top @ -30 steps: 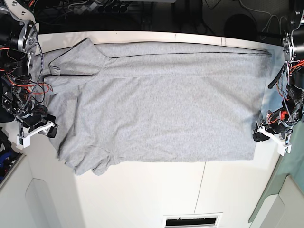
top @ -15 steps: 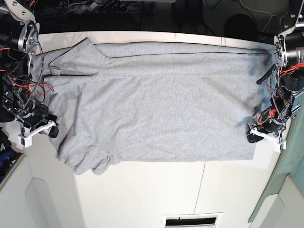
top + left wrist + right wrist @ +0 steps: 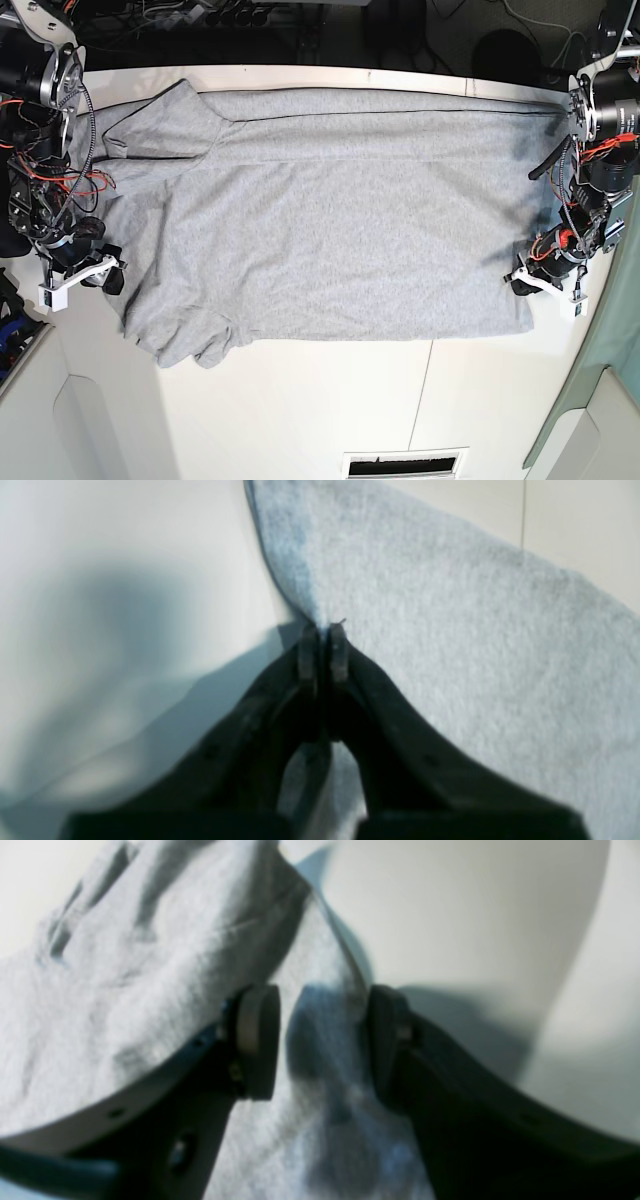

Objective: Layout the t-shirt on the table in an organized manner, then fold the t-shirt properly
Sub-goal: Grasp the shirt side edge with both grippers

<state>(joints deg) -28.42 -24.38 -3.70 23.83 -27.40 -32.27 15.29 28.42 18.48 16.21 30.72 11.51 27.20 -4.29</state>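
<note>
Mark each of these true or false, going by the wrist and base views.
1. The left gripper is shut on the t-shirt edge. True.
2. The right gripper is clamped shut. False: its pads stand apart, with grey cloth between them.
3. The t-shirt hangs in the air. False: it lies spread across the table.
4. Black lettering shows on the t-shirt. False: only plain grey fabric shows.
5. The grippers sit at opposite ends of the t-shirt. True.

Black arms (image 3: 40, 215), red wiring, white brackets, black-fingered tools (image 3: 322, 647).
</note>
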